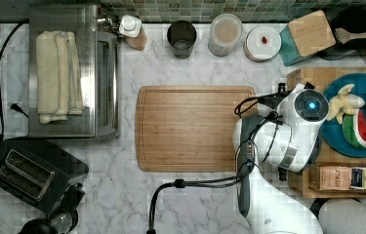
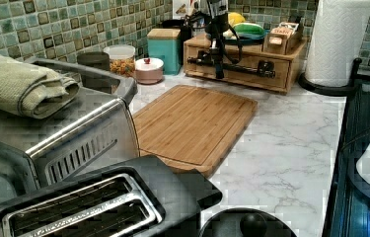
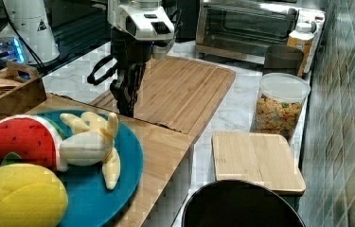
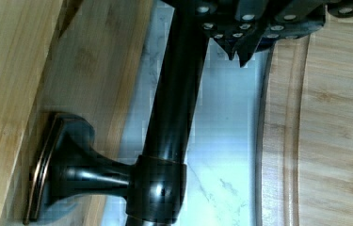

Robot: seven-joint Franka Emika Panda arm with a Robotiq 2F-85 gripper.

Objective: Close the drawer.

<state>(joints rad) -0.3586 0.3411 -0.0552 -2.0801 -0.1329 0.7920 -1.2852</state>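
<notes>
The drawer (image 2: 254,80) is a light-wood front in a wooden box at the back of the counter in the left view, and it looks about level with the box face. Its long black bar handle (image 2: 244,70) (image 4: 174,108) runs across the front. My gripper (image 2: 218,73) (image 3: 127,105) (image 4: 239,51) points down, right against the handle on the side of the cutting board (image 1: 195,127). Its fingertips meet, shut on nothing. The drawer front (image 4: 94,84) lies just behind the handle's mount.
A blue plate (image 1: 339,141) of toy fruit and a tea box (image 1: 349,178) sit on the wooden box. A toaster oven (image 1: 73,73), a toaster (image 1: 29,173), jars (image 1: 225,34) and a paper towel roll (image 2: 338,39) ring the counter.
</notes>
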